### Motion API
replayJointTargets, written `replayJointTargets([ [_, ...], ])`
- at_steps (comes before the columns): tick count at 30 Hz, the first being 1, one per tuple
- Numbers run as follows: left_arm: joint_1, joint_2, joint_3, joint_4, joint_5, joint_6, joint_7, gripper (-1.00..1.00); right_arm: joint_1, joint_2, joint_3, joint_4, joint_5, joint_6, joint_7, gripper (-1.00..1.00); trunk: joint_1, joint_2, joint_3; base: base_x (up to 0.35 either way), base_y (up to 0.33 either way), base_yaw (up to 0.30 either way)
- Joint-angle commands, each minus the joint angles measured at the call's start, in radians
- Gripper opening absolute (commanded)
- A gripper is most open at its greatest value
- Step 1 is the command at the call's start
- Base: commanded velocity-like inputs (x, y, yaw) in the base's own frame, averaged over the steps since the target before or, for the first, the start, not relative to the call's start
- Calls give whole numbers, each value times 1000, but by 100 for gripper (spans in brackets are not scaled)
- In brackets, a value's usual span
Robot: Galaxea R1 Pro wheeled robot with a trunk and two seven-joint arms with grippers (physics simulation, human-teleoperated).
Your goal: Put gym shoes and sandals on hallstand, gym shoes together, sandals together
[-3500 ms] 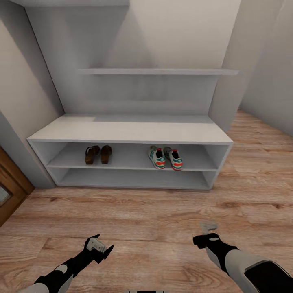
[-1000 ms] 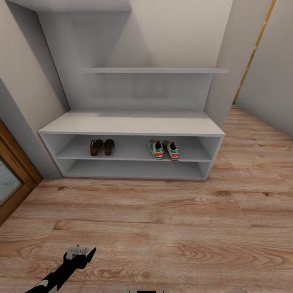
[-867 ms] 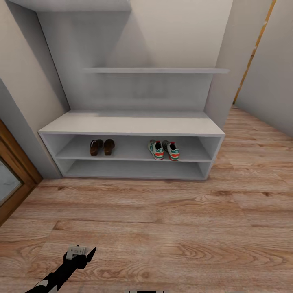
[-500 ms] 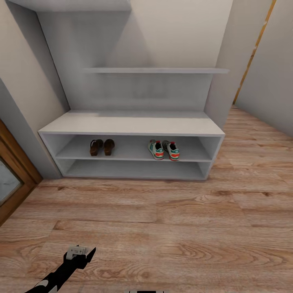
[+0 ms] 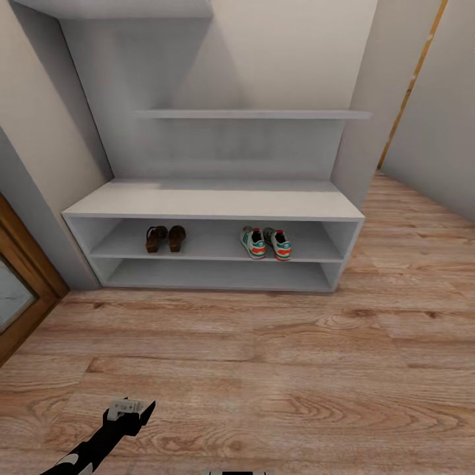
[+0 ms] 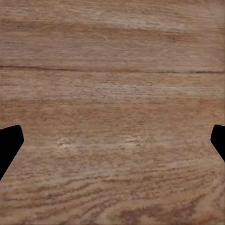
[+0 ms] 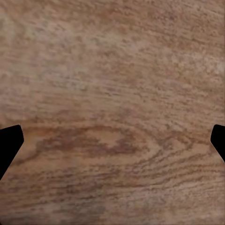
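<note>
The two gym shoes point(image 5: 266, 243) stand side by side on the upper shelf tier of the white hallstand point(image 5: 211, 201), right of centre. On the same tier, left of centre, the two sandals point(image 5: 165, 238) sit next to each other. My left gripper point(image 5: 128, 410) hangs low over the corridor floor point(image 5: 264, 369), well in front of the rack. In the left wrist view its gripper point(image 6: 112, 140) is open, fingertips point(image 6: 9, 145) wide apart over bare planks. The right gripper point(image 7: 112, 140) is also open over bare wood, holding nothing.
A floating shelf point(image 5: 251, 114) is fixed to the tall back panel above the rack. A brown wooden door frame point(image 5: 26, 290) stands at the left. The corridor runs on to the right past a wall corner point(image 5: 356, 152).
Since 3.5 s ago the camera has pulled back from the rack and the right arm has left the head view. Nothing has moved in the last second.
</note>
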Motion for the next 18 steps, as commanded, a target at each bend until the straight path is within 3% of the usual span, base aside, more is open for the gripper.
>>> replayJointTargets([
  [1,0,0,0,0,0,0,0,100,0,0,0,0,0,0,0,100,0,0,0,0,0,0],
  [18,0,0,0,-1,0,0,0,100,1,0,0,0,0,0,0,100,0,0,0,0,0,0],
])
